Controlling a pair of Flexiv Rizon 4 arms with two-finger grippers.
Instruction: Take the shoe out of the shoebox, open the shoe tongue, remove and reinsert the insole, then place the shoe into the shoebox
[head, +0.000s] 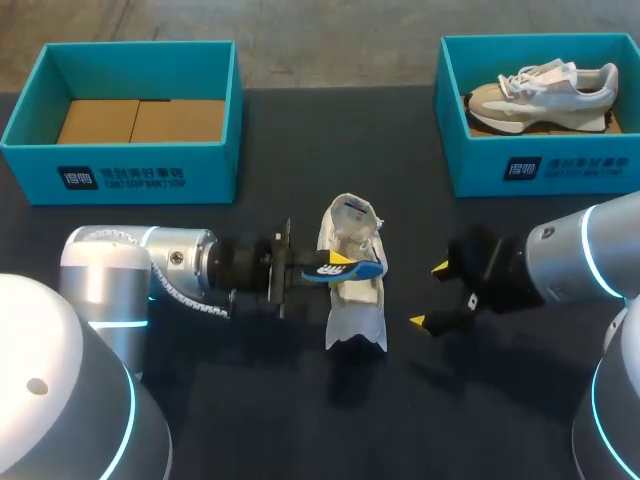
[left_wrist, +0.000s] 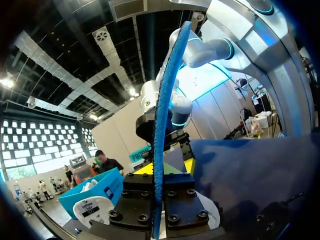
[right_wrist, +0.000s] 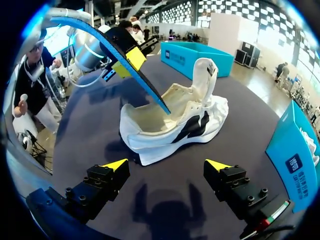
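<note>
Desk (head: 250, 420) with two shoeboxes, two shoes, one insole and two grippers.

1. Left shoebox (head: 130, 175), teal, stands at the far left of the desk. It is open, with only its brown cardboard floor showing.
2. Right shoebox (head: 540, 165), also teal and open, stands at the far right.
3. Second shoe (head: 545, 92), beige and white, lies inside the right shoebox.
4. White shoe (head: 357, 310) (right_wrist: 175, 120) stands on the desk in the middle, between the two arms and well apart from both boxes. Its tongue (right_wrist: 204, 75) is raised upright, leaving the opening wide.
5. Insole (head: 345, 268) (left_wrist: 160, 125) (right_wrist: 145, 85), blue, is the only one in view. It is out of the shoe and held on edge, with its far end reaching over the shoe's opening. Whether it touches the shoe cannot be told.
6. Left gripper (head: 330, 265) (left_wrist: 165, 167) (right_wrist: 125, 55) is closed on the insole. The two yellow tips press it from both sides, above the white shoe.
7. Right gripper (head: 430, 295) (right_wrist: 166, 165) hangs near the other side of the white shoe. Its fingers are spread wide and hold nothing, and the shoe lies ahead of them, untouched.
</note>
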